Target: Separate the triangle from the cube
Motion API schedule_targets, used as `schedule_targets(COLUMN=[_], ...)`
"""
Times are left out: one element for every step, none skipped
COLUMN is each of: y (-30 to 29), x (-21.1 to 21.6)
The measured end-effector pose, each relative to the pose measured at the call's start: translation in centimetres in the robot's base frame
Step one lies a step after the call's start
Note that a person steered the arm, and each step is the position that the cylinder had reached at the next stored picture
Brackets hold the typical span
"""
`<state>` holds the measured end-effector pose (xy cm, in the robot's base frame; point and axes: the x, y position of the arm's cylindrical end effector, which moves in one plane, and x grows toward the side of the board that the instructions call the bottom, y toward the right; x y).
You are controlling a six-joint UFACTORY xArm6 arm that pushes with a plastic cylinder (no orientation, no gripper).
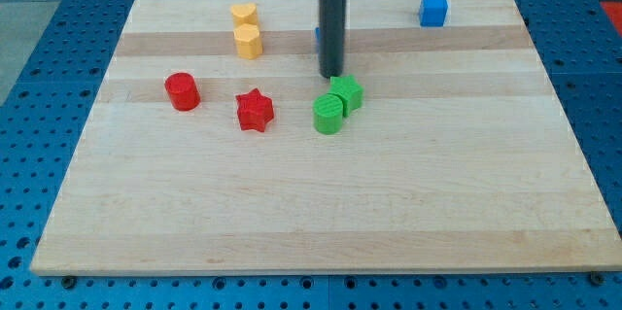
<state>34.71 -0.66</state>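
Bright, even light; soft shadows.

Two green blocks (337, 103) crowded just below my tip (332, 77); the table (311, 213) lay open toward the view's bottom.

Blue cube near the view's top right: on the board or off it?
On the board. The blue cube sits just inside the wooden board's top edge, far from my tip.

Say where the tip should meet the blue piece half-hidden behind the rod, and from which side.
Only a push is possible. Likely its right-hand side, coming from the view's right, so the blue piece slides left, away from the blue cube. Only a sliver shows, so its shape is unclear. My tip sits below it, by the green block.
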Motion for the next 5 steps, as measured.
schedule_targets(y=[-2.2,0.2,1.2,-2.3,3.3], x=[-4.7,-5.6,-8.0,-11.5,-8.7])
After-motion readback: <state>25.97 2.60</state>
